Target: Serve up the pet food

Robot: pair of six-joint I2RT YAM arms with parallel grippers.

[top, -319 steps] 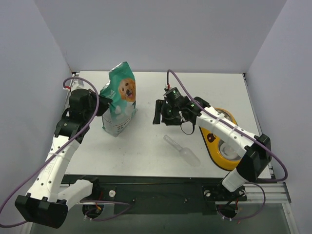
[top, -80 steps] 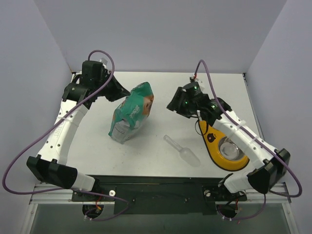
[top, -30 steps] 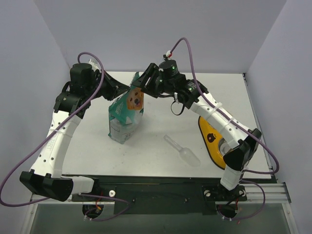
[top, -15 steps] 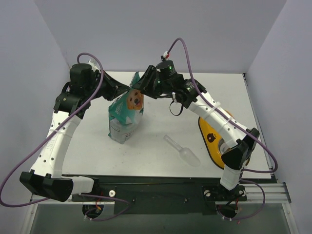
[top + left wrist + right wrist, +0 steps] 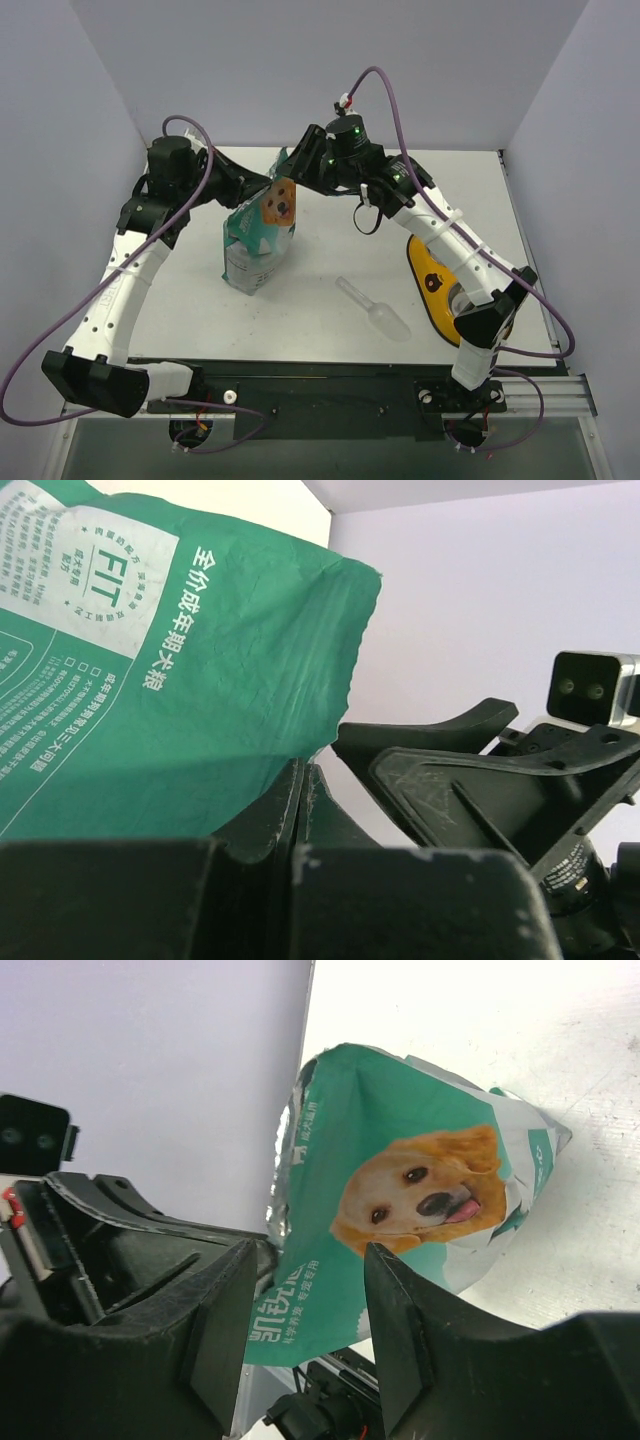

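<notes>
The teal-green bag with the dog picture (image 5: 258, 245) stands at the table's left centre. It fills the left wrist view (image 5: 150, 680), and its dog face shows in the right wrist view (image 5: 420, 1160). My left gripper (image 5: 262, 184) (image 5: 300, 780) is shut on the bag's top edge from the left. My right gripper (image 5: 298, 172) (image 5: 310, 1252) is open at the bag's top right, its fingers (image 5: 225, 1330) straddling the upper corner with gaps on both sides. The pet food is hidden. A clear plastic scoop (image 5: 377, 310) lies on the table, right of the bag.
A yellow feeder base (image 5: 430, 282) holding a metal bowl (image 5: 468, 303) sits at the right, partly under the right arm. Grey walls close in the back and both sides. The two grippers stand close together over the bag's top.
My right gripper's jaws have narrowed a little around the bag's top corner, and it has moved up and to the left. The left gripper stays shut on the bag. The scoop has not moved.
</notes>
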